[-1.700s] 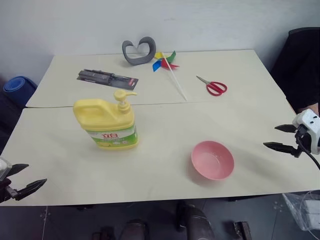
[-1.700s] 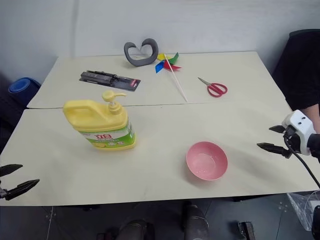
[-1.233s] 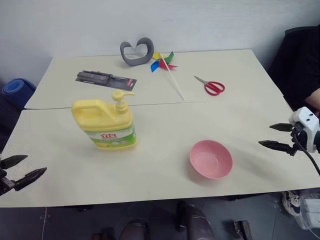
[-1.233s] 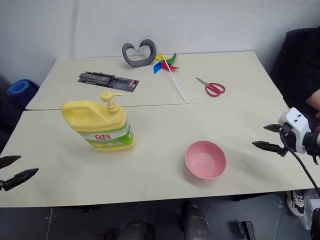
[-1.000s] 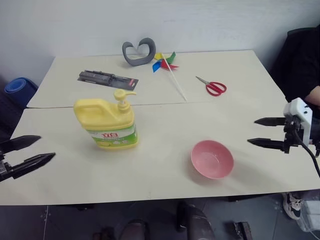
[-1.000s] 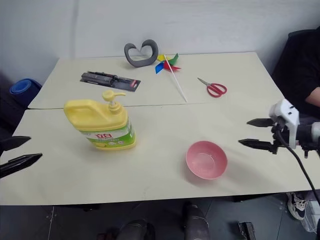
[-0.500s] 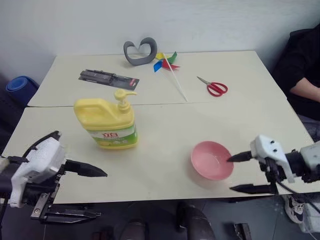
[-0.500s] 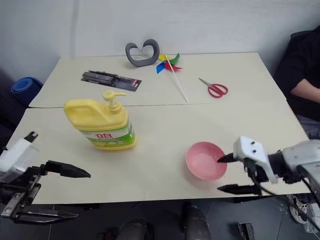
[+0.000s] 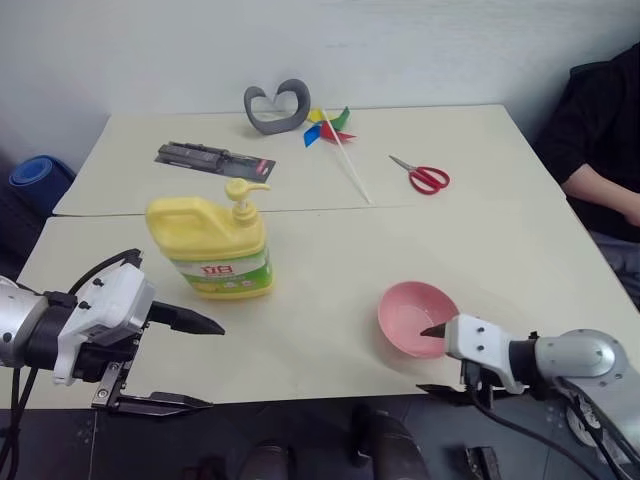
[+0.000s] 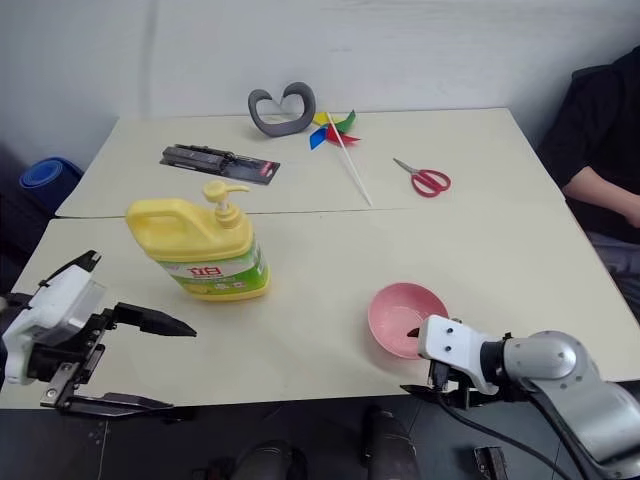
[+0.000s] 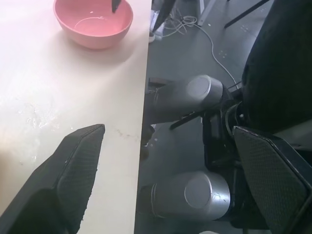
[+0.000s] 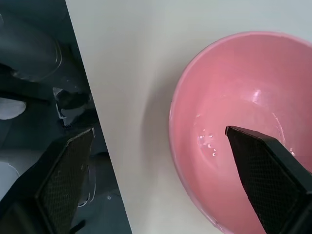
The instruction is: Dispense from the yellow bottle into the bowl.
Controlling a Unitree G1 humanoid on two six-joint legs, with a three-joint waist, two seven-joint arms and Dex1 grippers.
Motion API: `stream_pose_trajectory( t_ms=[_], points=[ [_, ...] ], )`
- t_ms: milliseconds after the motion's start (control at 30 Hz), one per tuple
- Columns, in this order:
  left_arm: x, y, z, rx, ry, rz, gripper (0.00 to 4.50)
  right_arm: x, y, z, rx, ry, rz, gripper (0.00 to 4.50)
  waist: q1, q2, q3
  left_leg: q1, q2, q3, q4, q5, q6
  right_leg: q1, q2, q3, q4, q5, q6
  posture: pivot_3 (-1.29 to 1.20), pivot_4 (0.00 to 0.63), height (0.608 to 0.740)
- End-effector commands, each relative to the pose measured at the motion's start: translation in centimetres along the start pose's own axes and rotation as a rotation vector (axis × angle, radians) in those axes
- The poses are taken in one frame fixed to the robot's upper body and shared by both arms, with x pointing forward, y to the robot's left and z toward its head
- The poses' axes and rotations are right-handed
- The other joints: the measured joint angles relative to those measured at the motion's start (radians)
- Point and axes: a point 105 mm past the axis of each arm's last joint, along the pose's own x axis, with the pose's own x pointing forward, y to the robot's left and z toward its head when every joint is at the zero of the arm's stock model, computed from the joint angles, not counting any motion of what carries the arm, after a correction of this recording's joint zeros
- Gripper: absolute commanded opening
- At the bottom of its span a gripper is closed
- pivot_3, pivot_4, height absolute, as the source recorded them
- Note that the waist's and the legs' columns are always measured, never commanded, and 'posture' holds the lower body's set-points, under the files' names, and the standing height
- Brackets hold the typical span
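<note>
The yellow bottle, a squat jug with a pump on top, stands upright on the left half of the table. To its right, near the front edge, the pink bowl sits empty apart from a few droplets. My left gripper is open at the front edge, in front of the bottle and apart from it. One finger is over the tabletop and the other is off the edge. My right gripper is open at the bowl's near side, straddling the near rim. One fingertip is over the bowl's inside, the other off the table.
At the back of the table lie red scissors, a coloured pinwheel, a grey heart-shaped piece and a black packet. A person in dark clothes sits at the right edge. A blue thing lies off the left side.
Both arms swung in from the sides to the table's front edge. The left gripper came right toward the bottle. The right one dropped and moved left to the bowl's rim.
</note>
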Motion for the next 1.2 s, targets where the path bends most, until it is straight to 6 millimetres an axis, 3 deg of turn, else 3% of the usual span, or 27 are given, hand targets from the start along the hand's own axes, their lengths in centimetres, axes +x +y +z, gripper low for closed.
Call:
stream_pose_trajectory(
  t_ms=[33, 167, 233, 533, 700, 833, 867, 1033, 1200],
  points=[
    [-0.1, 0.6, 0.7, 0.042, -0.005, 0.030, 4.46, 0.9, -0.6, 0.1, -0.028, -0.018, -0.040, 4.50, 0.001, -0.001, 0.000, 0.000, 0.000, 0.000, 0.000, 0.000, 0.000, 0.000, 0.000, 0.000, 0.000, 0.000, 0.000, 0.00, 0.150, 0.740],
    [0.1, 1.2, 1.0, 0.055, -0.021, 0.054, 4.46, 1.8, -1.5, -0.2, -0.038, -0.019, -0.069, 4.50, 0.000, -0.001, 0.000, 0.001, 0.000, 0.000, 0.000, 0.000, 0.000, 0.000, 0.000, 0.001, 0.001, 0.000, 0.000, 0.00, 0.150, 0.740],
    [0.2, 1.3, 1.2, 0.062, -0.028, 0.059, 4.50, 2.1, -2.2, -0.3, -0.028, -0.026, -0.089, 4.11, 0.000, -0.001, 0.000, 0.002, 0.000, 0.000, 0.000, 0.000, 0.000, 0.000, 0.000, 0.002, 0.001, 0.000, 0.000, 0.00, 0.150, 0.740],
    [0.2, 1.7, 1.8, 0.073, -0.048, 0.073, 4.50, 2.8, -2.8, -0.5, -0.028, -0.020, -0.099, 1.11, 0.001, -0.002, 0.000, 0.001, 0.000, 0.000, 0.000, 0.000, 0.001, 0.000, 0.000, 0.001, 0.005, 0.000, 0.000, 0.00, 0.150, 0.740],
    [0.1, 1.8, 1.7, 0.075, -0.051, 0.077, 4.50, 2.9, -3.0, -0.5, -0.027, -0.015, -0.103, 1.11, 0.000, -0.002, 0.000, 0.002, 0.000, 0.001, 0.000, 0.000, 0.001, 0.000, 0.000, 0.002, 0.006, 0.000, 0.000, 0.00, 0.150, 0.740],
    [0.0, 2.0, 1.7, 0.080, -0.050, 0.089, 4.50, 3.0, -2.9, -0.2, -0.029, -0.025, -0.090, 0.12, 0.000, -0.002, 0.000, 0.001, 0.000, 0.001, 0.000, 0.000, 0.001, 0.000, 0.000, 0.001, 0.006, 0.000, 0.000, 0.00, 0.150, 0.740],
    [0.0, 2.0, 1.7, 0.081, -0.051, 0.092, 4.50, 3.0, -3.0, -0.2, -0.032, -0.027, -0.089, 0.05, 0.000, -0.003, 0.000, 0.002, 0.000, 0.001, 0.000, 0.000, 0.001, 0.000, 0.000, 0.002, 0.006, 0.000, 0.000, 0.00, 0.150, 0.740],
    [-0.1, 2.4, 1.9, 0.092, -0.069, 0.131, 4.50, 2.8, -3.7, 0.5, -0.064, -0.042, -0.116, 0.05, -0.001, -0.003, -0.001, 0.002, 0.000, 0.001, 0.000, 0.000, 0.001, 0.001, 0.000, 0.002, 0.006, 0.000, 0.000, 0.00, 0.150, 0.740],
    [-1.9, 3.8, 4.3, 0.102, -0.203, 0.251, 4.50, 1.6, -6.0, 3.9, -0.227, -0.078, -0.088, 0.05, -0.002, -0.004, 0.000, 0.003, 0.000, 0.002, 0.000, 0.000, 0.001, 0.000, 0.000, 0.004, 0.007, 0.000, 0.000, 0.00, 0.150, 0.740]
  ],
)
